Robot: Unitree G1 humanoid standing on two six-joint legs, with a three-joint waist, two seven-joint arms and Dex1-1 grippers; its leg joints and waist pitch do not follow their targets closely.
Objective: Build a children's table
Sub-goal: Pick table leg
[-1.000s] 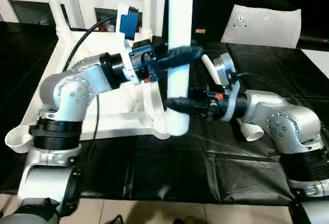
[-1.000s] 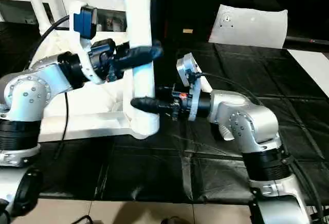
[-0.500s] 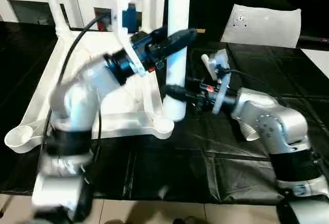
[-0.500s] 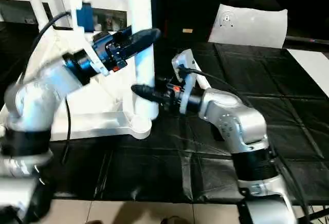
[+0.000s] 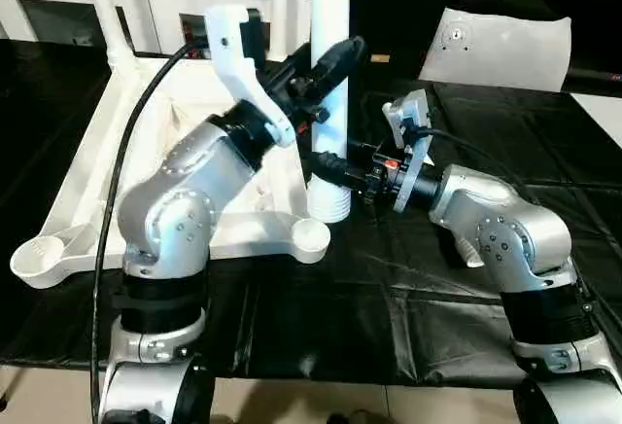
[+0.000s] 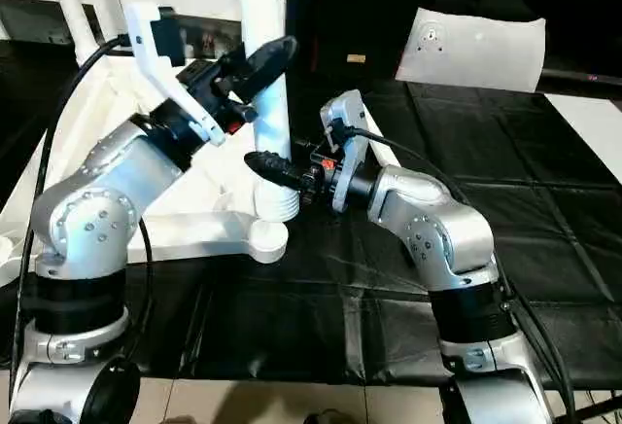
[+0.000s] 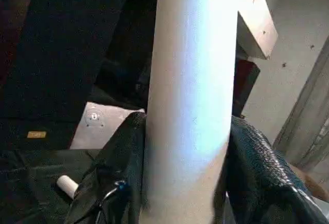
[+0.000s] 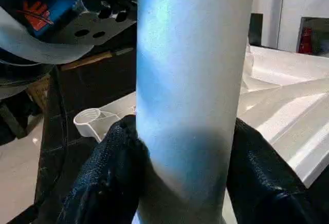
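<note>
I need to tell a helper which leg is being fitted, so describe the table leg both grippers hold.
On the black mat lies the upturned white tabletop. At its near right corner a thick white leg is held in the air, clamped between the left gripper and right gripper; the thinner-looking far legs stand ungripped.

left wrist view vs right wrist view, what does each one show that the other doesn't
Left wrist view alone: the pale pillow-like block lying on the black mat, a small white cylinder near it, and a wooden beam overhead.

Right wrist view alone: the ribbed underside of the tabletop, its empty round corner socket, and white cabinets behind.

Both: the upright white leg, clamped between that arm's own two black fingers.
</note>
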